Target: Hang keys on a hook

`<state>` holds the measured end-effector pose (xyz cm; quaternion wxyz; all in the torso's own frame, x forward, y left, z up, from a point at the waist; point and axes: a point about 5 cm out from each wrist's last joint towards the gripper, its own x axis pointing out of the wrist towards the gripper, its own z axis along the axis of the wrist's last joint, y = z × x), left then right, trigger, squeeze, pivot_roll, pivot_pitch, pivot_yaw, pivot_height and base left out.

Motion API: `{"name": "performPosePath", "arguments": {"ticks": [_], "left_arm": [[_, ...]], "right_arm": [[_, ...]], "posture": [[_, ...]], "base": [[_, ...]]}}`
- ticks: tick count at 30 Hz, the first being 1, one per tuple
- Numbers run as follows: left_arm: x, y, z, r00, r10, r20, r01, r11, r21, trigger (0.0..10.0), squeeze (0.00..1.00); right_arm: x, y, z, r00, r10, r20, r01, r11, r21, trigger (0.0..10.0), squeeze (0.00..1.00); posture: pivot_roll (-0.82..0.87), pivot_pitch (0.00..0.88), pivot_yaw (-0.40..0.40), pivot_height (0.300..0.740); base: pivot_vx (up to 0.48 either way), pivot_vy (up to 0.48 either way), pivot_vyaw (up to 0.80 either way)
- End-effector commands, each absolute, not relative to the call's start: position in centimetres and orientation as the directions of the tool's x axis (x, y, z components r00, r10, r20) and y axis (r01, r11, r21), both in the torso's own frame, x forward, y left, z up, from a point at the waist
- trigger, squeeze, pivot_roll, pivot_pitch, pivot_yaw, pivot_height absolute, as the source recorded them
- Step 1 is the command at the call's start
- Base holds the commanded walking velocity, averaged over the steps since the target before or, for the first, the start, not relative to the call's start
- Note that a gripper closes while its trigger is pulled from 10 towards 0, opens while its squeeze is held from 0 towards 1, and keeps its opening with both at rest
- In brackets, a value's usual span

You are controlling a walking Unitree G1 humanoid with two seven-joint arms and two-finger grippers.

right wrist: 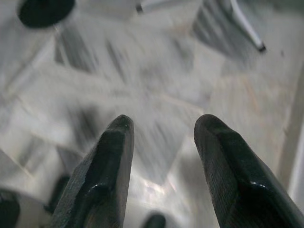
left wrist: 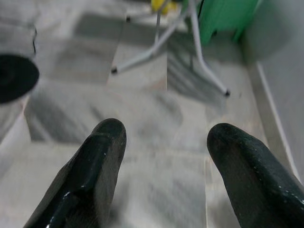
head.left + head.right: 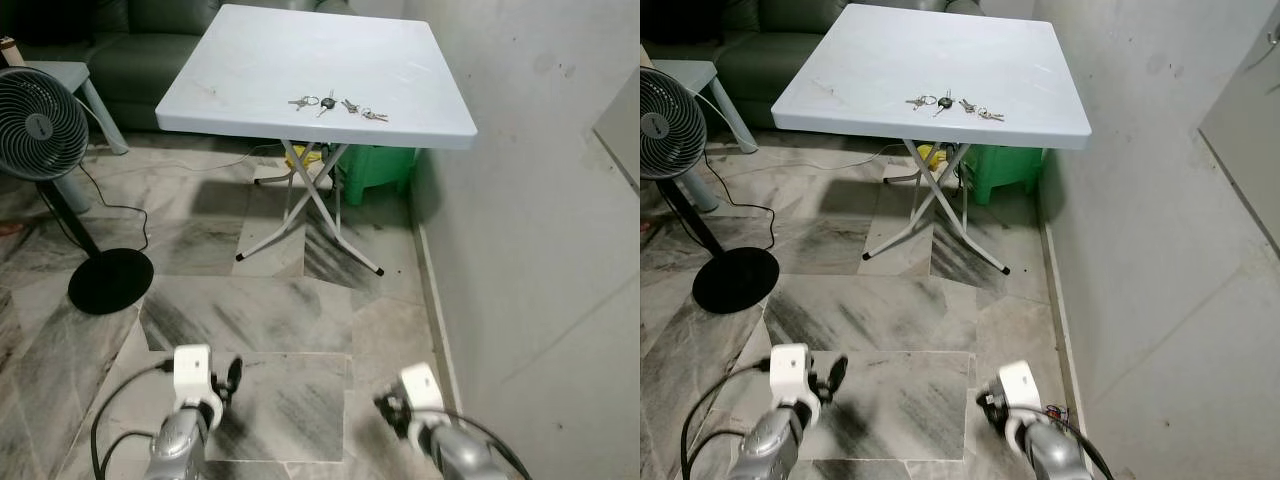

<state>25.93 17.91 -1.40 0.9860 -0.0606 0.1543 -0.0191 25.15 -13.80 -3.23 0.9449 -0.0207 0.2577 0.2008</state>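
A bunch of small silver metal keys (image 3: 338, 105) is lying near the front edge of the pale square plastic desk (image 3: 240, 70), awaiting pickup. The left claw (image 2: 164, 142) and right claw (image 1: 164, 137) are hanging released above the marble floor (image 3: 290, 310), grasping nothing.

Keys (image 3: 338, 106) flat on white table (image 3: 250, 70)

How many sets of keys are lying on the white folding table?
4, as far as the head views show: four small sets of metal keys side by side in a row, all near the front edge of the white plastic folding table. Individual keys are too small to count.
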Motion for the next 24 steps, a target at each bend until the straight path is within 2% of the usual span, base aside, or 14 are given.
{"name": "performPosePath", "arguments": {"ticks": [1, 4, 5, 6, 8, 11, 14, 16, 18, 21, 24], "left_arm": [[27.1, 18.1, 0.1, 0.976, -0.06, -0.211, 0.031, 0.99, -0.135, 10.0, 0.0], [28.3, 18.5, 2.2, 0.994, -0.06, -0.094, 0.045, 0.988, -0.147, 10.0, 0.0], [28.3, 18.5, 2.2, 0.994, -0.06, -0.094, 0.045, 0.988, -0.147, 10.0, 0.0], [28.6, 18.5, 3.2, 0.997, -0.058, -0.047, 0.049, 0.985, -0.165, 10.0, 0.0], [28.7, 18.5, 3.4, 0.997, -0.062, -0.035, 0.055, 0.984, -0.167, 10.0, 0.0], [29.9, 18.1, 5.8, 0.998, 0.04, 0.044, -0.026, 0.959, -0.281, 10.0, 0.0], [30.0, 18.1, 6.0, 0.997, 0.059, 0.042, -0.043, 0.951, -0.307, 10.0, 0.0], [30.8, 18.4, 5.5, 0.978, 0.206, -0.042, -0.205, 0.892, -0.403, 10.0, 0.0], [31.0, 18.4, 5.3, 0.962, 0.26, -0.086, -0.27, 0.856, -0.44, 10.0, 0.0], [31.0, 18.3, 5.5, 0.961, 0.265, -0.079, -0.271, 0.845, -0.461, 10.0, 0.0], [31.5, 17.8, 5.6, 0.94, 0.307, -0.147, -0.34, 0.855, -0.392, 10.0, 0.0]], "right_arm": [[26.4, -13.5, -2.0, 0.818, 0.389, -0.423, -0.4, 0.914, 0.068, 10.0, 0.0], [28.4, -12.6, 0.5, 0.86, 0.424, -0.282, -0.423, 0.903, 0.067, 10.0, 0.0], [28.4, -12.6, 0.5, 0.86, 0.424, -0.282, -0.423, 0.903, 0.067, 10.0, 0.0], [29.2, -12.1, 1.7, 0.875, 0.437, -0.207, -0.431, 0.899, 0.078, 10.0, 0.0], [29.4, -12.0, 2.1, 0.878, 0.441, -0.185, -0.433, 0.898, 0.082, 10.0, 0.0], [30.2, -11.1, 4.0, 0.884, 0.461, -0.08, -0.454, 0.886, 0.092, 10.0, 0.0], [30.3, -10.9, 4.1, 0.881, 0.467, -0.071, -0.461, 0.883, 0.09, 10.0, 0.0], [30.7, -10.6, 4.6, 0.881, 0.47, -0.055, -0.463, 0.88, 0.103, 10.0, 0.0], [30.9, -10.4, 4.8, 0.881, 0.472, -0.046, -0.465, 0.879, 0.11, 10.0, 0.0], [30.9, -10.4, 4.9, 0.88, 0.474, -0.043, -0.467, 0.877, 0.111, 10.0, 0.0], [30.9, -10.6, 5.0, 0.877, 0.479, -0.046, -0.473, 0.875, 0.105, 10.0, 0.0]], "posture": [[-0.09, 0.097, -0.04, 0.74], [-0.09, 0.095, -0.028, 0.74], [-0.09, 0.095, -0.028, 0.74], [-0.1, 0.094, -0.026, 0.74], [-0.1, 0.094, -0.026, 0.74], [-0.09, 0.09, -0.03, 0.74], [-0.09, 0.09, -0.03, 0.74], [-0.08, 0.081, -0.038, 0.74], [-0.08, 0.081, -0.038, 0.74], [-0.08, 0.081, -0.038, 0.74], [-0.07, 0.075, -0.055, 0.74]], "base": [[0.0, 0.0, 0.0], [0.0, 0.0, 0.0], [0.0, 0.0, 0.0], [0.0, 0.0, 0.0], [0.0, 0.0, 0.0], [0.0, 0.0, 0.0], [0.0, 0.0, 0.0], [0.0, 0.0, 0.0], [0.0, 0.0, 0.0], [0.0, 0.0, 0.0], [0.0, 0.0, 0.0]]}}
